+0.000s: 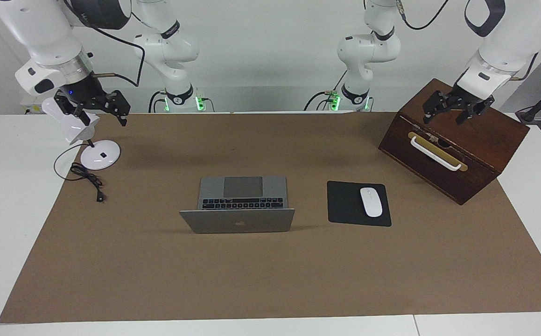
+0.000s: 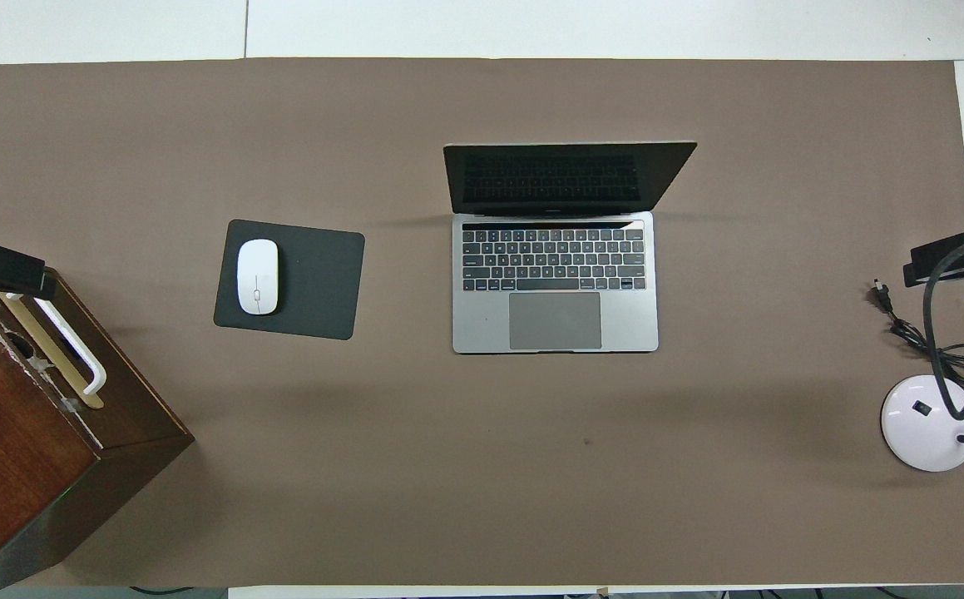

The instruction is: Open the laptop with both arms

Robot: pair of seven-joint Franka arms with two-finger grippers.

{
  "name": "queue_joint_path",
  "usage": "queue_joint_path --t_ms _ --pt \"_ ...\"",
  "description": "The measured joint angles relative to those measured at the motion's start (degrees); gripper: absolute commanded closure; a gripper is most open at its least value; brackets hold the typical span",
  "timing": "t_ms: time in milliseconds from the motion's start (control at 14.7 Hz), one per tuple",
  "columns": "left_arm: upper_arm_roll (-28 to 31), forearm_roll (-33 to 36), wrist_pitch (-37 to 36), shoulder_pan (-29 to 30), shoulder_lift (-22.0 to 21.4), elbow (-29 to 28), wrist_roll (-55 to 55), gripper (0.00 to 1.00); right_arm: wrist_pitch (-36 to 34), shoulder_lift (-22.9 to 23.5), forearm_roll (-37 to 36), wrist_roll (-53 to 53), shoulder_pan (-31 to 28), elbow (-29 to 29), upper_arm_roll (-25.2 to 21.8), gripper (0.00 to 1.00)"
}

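**Laptop stands open at mid-table, both arms raised at the ends**

Nearest the robots, the 2 arms hang in the air at either end of the table. The left gripper is over the top of the dark wooden box, its fingers spread apart and holding nothing. The right gripper is over the white desk lamp at the right arm's end; its black fingers also look spread, with nothing between them. The lamp's black cable trails on the brown mat just beside its round base.

Farther out, in the middle of the mat, the laptop sits open: its base lies flat with the trackpad toward the robots, and the dark screen stands up at the farther edge, tilted back. Neither gripper is near it.

Beside the laptop, toward the left arm's end, lies the black mouse pad with the white mouse on it. The box, with its white handle, stands nearer to the robots than the pad.
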Motion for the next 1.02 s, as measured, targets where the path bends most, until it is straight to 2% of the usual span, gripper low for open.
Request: queue_joint_path --t_ms 1020 --pt "-0.1 0.0 0.1 0.0 0.0 0.0 -2.6 0.00 1.0 -0.5 0.0 0.0 0.3 -0.1 -0.5 0.00"
